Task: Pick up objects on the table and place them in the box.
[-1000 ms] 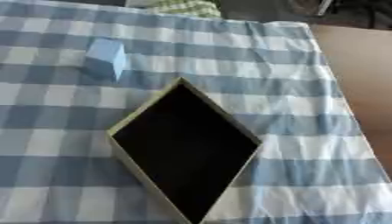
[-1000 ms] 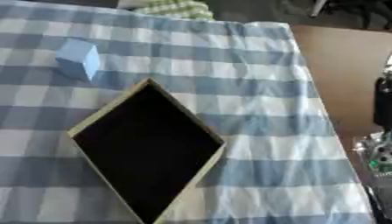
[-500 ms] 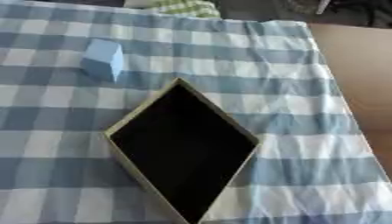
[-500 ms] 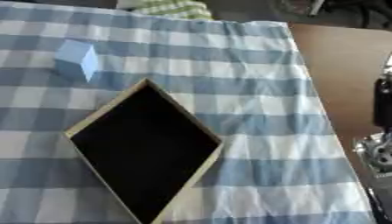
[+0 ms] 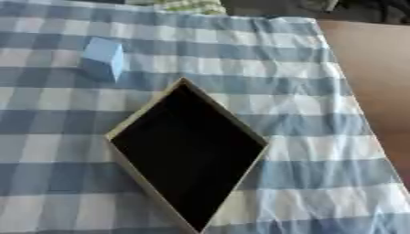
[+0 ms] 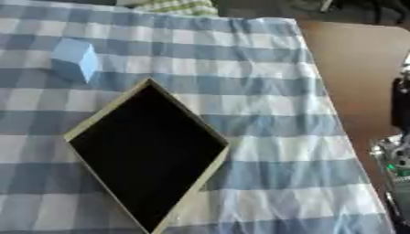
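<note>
Neither robot hand can be made out in either view; only dark machinery with a bit of green (image 6: 396,155) shows at the right edge of the right eye view, beyond the cloth's right edge, and whether it belongs to a hand cannot be told.

A light blue block (image 5: 102,64) sits toward the far left part of the table, on a blue-and-white checked cloth (image 5: 264,59) that covers most of the top. The block seems slightly tilted, its pale top face turned toward the far left. Nearer, an open shallow cardboard box with a dark inside and tan rim (image 5: 240,130) lies corner-on like a diamond, its long axis running from the far corner to the near edge of the table. The block is near the box's far-left side, apart from it. Bare cloth lies open right of the box up to the cloth's right edge, where the brown tabletop (image 5: 372,68) shows. A green-checked fabric (image 6: 180,7) lies at the far edge.
</note>
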Motion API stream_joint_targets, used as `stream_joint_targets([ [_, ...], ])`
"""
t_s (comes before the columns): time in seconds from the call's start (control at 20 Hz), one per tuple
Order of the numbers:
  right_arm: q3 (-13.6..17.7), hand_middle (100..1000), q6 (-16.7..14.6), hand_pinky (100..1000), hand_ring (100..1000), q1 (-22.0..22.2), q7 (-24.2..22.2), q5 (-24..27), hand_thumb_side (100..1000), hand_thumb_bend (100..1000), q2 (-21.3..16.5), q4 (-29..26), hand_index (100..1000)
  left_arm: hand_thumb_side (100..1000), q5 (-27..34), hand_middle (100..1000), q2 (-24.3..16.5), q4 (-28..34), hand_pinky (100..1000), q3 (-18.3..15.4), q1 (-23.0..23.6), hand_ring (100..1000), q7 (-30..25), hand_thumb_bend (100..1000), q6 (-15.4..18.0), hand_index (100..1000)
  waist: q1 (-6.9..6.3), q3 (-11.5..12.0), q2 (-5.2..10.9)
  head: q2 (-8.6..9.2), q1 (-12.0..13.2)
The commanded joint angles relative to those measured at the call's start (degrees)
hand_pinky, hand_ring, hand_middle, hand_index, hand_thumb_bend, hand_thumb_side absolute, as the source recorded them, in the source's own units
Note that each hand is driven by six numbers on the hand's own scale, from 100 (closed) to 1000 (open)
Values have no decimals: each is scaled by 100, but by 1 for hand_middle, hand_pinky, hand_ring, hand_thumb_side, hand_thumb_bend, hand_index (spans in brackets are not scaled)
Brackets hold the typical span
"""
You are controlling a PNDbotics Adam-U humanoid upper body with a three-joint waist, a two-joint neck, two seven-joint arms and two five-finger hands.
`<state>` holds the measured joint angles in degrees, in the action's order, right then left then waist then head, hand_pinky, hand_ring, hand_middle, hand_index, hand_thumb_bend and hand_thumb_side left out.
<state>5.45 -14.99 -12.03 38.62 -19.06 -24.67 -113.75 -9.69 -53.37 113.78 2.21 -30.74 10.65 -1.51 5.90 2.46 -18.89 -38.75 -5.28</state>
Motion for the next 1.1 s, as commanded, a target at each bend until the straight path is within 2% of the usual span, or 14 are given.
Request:
stream_joint_targets([
  [0.05,-2,732,-9,770,820,-18,-46,13,857,100,-211,-84,869,682,-39,773,-475,-73,685,192,-354,733,-558,512,-216,806,-50,-16,127,-29,-2],
  [0.35,-50,732,-24,770,820,-51,-111,58,858,100,-238,-84,869,690,-585,777,-529,-1186,708,720,-1329,744,-1454,518,3,821,-62,-54,143,-12,14],
  [0.6,-89,731,-27,770,820,-48,-162,88,862,100,-252,-84,869,694,-1287,791,-210,-2252,738,1162,-1970,764,-2064,554,368,854,-66,-64,154,-8,29],
  [0.85,-109,731,-31,770,819,-47,-190,112,865,100,-266,-84,869,566,-1932,814,99,-3005,802,1398,-2448,808,-3148,675,812,874,-75,-63,162,5,7],
  [1.1,-129,730,-33,770,819,-64,-216,131,865,100,-282,-84,869,526,-2487,826,305,-3431,833,1531,-2710,835,-3915,805,1291,874,-88,-57,165,28,-15],
])
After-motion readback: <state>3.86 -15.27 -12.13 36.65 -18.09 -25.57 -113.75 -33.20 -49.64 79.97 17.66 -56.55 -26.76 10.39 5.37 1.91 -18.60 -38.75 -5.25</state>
